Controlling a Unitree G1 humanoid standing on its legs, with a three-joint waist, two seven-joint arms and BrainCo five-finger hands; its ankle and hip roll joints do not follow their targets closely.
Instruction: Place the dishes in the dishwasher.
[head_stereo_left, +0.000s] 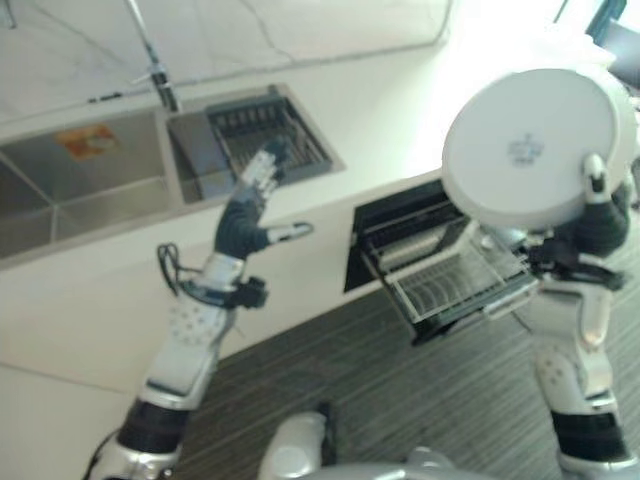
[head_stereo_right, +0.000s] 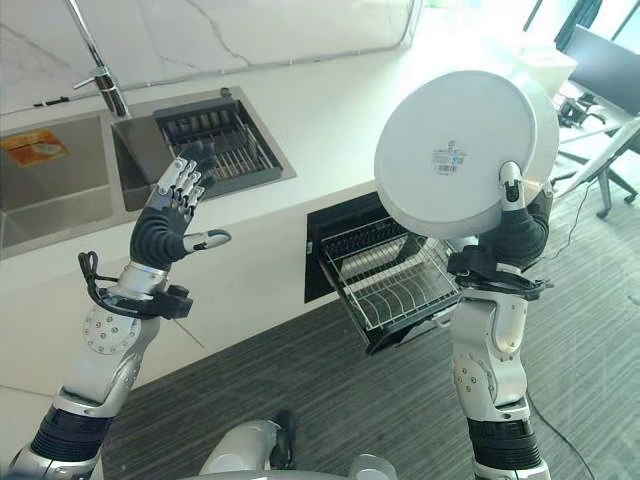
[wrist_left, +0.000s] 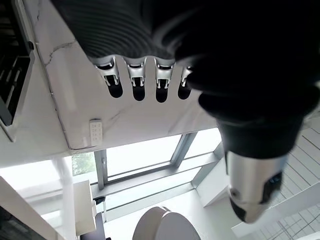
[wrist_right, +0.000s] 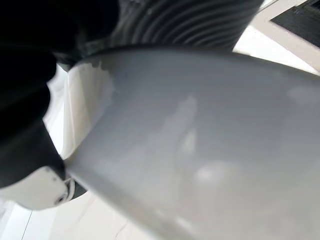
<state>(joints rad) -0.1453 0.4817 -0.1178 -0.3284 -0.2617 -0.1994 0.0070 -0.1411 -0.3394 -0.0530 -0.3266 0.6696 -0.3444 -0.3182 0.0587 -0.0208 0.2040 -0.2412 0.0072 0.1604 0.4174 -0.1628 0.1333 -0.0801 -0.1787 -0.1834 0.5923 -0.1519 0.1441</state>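
A large round white plate (head_stereo_right: 463, 152) is held upright, its underside facing me, above the pulled-out dishwasher rack (head_stereo_right: 395, 285). My right hand (head_stereo_right: 520, 225) is shut on the plate's lower right rim, the thumb pressed on its back; the plate's white surface (wrist_right: 210, 150) is close up in the right wrist view. My left hand (head_stereo_right: 175, 215) is raised in front of the counter near the sink, fingers straight and spread, holding nothing. Its fingers (wrist_left: 137, 80) look straight in the left wrist view too.
The dishwasher drawer (head_stereo_left: 440, 265) stands open under the white counter (head_stereo_left: 380, 120), its wire rack holding no dishes. A double sink (head_stereo_right: 60, 190) with a tap (head_stereo_right: 100, 75) and a dark drying rack (head_stereo_right: 215, 145) lies behind the left hand. Dark grey carpet (head_stereo_right: 330, 400) below.
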